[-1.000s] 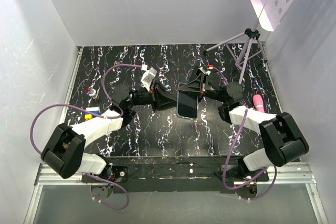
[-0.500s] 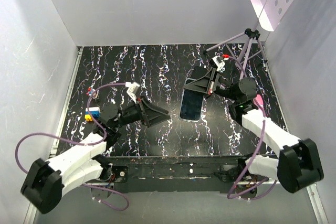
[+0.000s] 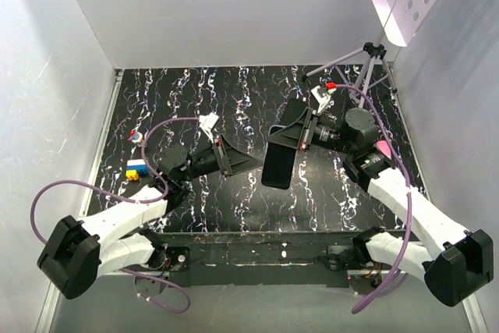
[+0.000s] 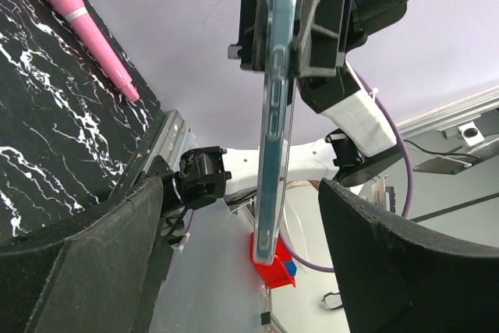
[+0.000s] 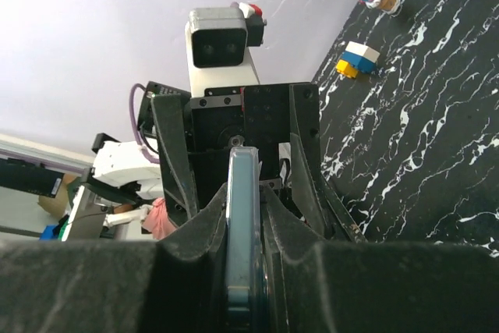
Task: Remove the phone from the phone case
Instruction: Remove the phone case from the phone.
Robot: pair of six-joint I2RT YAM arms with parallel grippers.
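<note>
The right gripper (image 3: 300, 136) has its fingers clamped on one end of the phone (image 3: 279, 163), holding it raised above the table (image 3: 234, 200) at the centre of the frame, with the case (image 4: 274, 115) on it. The left gripper (image 3: 248, 163) sits just left of the phone, its fingers wide apart and not touching it.

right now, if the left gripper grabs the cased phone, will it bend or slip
Probably stiff: the phone stands straight though the right gripper pinches only one end. Its smooth, glossy edge looks slippery, so the open left gripper might slide off.
</note>
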